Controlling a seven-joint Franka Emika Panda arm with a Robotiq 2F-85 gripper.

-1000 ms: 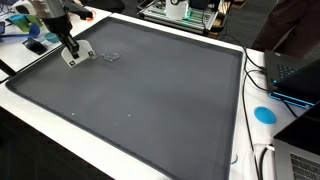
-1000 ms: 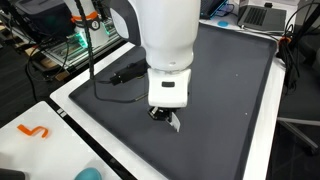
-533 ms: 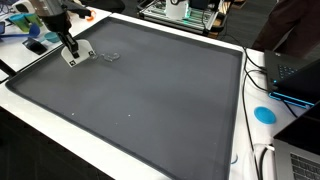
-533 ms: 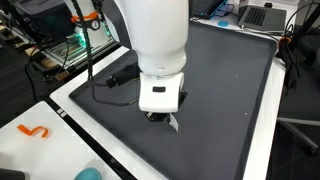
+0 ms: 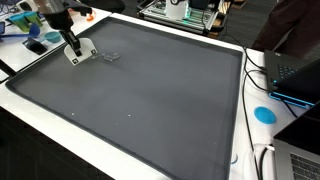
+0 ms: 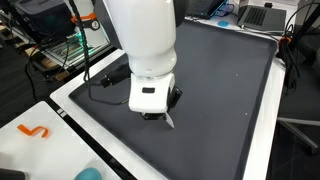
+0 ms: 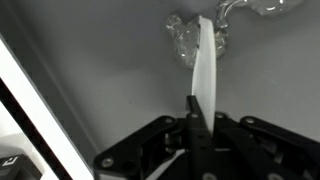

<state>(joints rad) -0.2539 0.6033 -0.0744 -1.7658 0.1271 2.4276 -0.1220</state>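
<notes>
Sideways in the last second, my arm has carried the claw (image 7: 192, 112) slightly along the dark grey matted counter (image 5: 160, 100). It stays clamped on the thin white flat strip (image 7: 203, 60), so my grip has held. The strip's tip is at the clear crumpled plastic piece (image 7: 182, 42).

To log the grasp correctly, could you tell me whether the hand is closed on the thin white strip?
Yes, in the wrist view the hand is pinched shut on the white strip, which sticks out edge-on beyond it.
</notes>
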